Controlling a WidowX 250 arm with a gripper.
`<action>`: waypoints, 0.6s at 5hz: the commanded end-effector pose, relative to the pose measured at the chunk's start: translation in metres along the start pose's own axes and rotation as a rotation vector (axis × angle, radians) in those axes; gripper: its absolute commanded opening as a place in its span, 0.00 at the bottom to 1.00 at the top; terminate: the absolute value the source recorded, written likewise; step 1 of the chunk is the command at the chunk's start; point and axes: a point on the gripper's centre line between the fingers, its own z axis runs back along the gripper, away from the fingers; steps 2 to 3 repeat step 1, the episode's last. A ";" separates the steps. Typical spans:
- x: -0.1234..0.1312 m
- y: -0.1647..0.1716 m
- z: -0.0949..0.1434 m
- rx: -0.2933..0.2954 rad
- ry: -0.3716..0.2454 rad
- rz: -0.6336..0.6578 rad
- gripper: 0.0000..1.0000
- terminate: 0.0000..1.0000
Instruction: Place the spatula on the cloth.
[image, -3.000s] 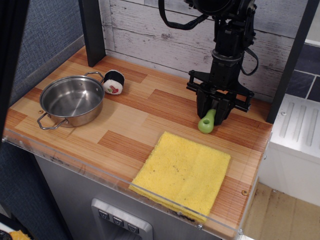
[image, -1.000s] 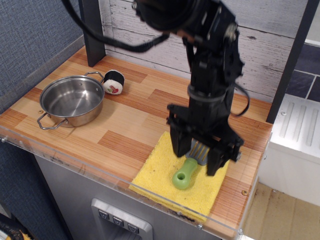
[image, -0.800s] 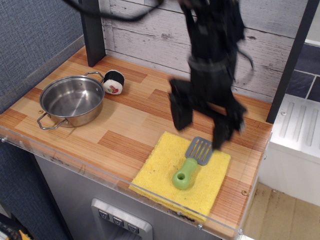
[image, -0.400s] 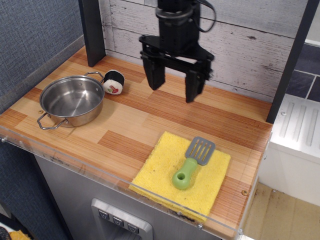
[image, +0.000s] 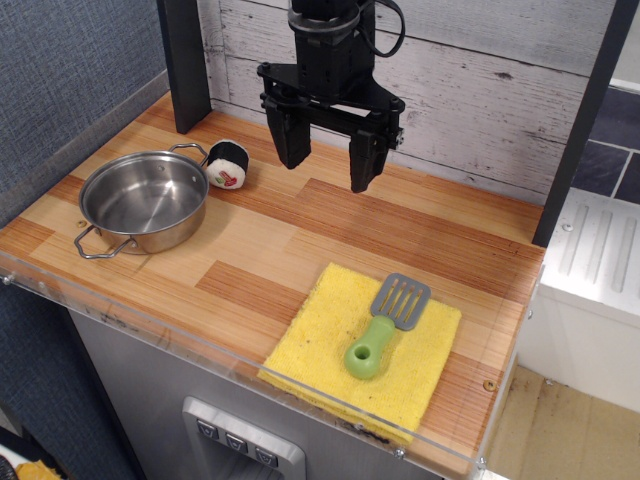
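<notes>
The spatula (image: 384, 323) lies flat on the yellow cloth (image: 320, 350), grey slotted blade toward the back right, lime-green handle toward the front. The cloth lies at the front right of the wooden counter. My black gripper (image: 326, 167) hangs open and empty above the back middle of the counter, well behind and to the left of the spatula, its two fingers spread wide.
A steel pot (image: 144, 200) with two handles stands at the left. A small black, white and red toy (image: 228, 165) sits just behind it. A dark post (image: 185, 60) stands at the back left and a white plank wall (image: 480, 80) runs along the back.
My gripper let go of the spatula on the cloth, rose, and moved back and to the left. The spatula has stayed still on the cloth since it was let go.
</notes>
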 end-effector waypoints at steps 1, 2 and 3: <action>-0.001 0.003 0.020 0.008 -0.059 -0.003 1.00 1.00; -0.001 0.003 0.020 0.008 -0.059 -0.003 1.00 1.00; -0.001 0.003 0.020 0.008 -0.059 -0.003 1.00 1.00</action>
